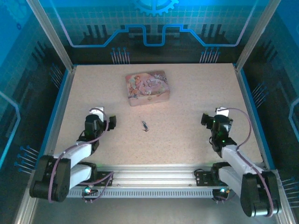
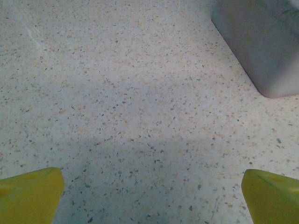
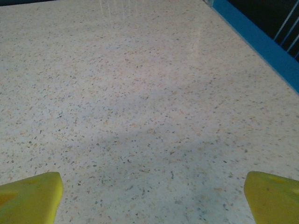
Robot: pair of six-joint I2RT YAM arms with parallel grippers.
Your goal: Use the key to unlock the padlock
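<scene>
1. We see the padlock [image 1: 145, 126] and the key [image 1: 144, 123] as one tiny dark cluster lying on the speckled table [image 1: 196, 93], near its middle and between the two arms. We cannot tell the two pieces apart at this size.
2. The pink tin [image 1: 147, 87] sits farther back, well apart from the cluster. In the left wrist view its grey corner [image 2: 261, 42] shows at the upper right.
3. The left gripper [image 1: 105, 119] hangs over bare table to the left of the cluster. Its yellow fingers [image 2: 30, 196] stand wide apart with nothing between them.
4. The right gripper [image 1: 210, 119] hangs to the right of the cluster, near the blue border [image 3: 261, 44]. Its yellow fingers [image 3: 28, 198] are also spread wide, holding nothing.
</scene>
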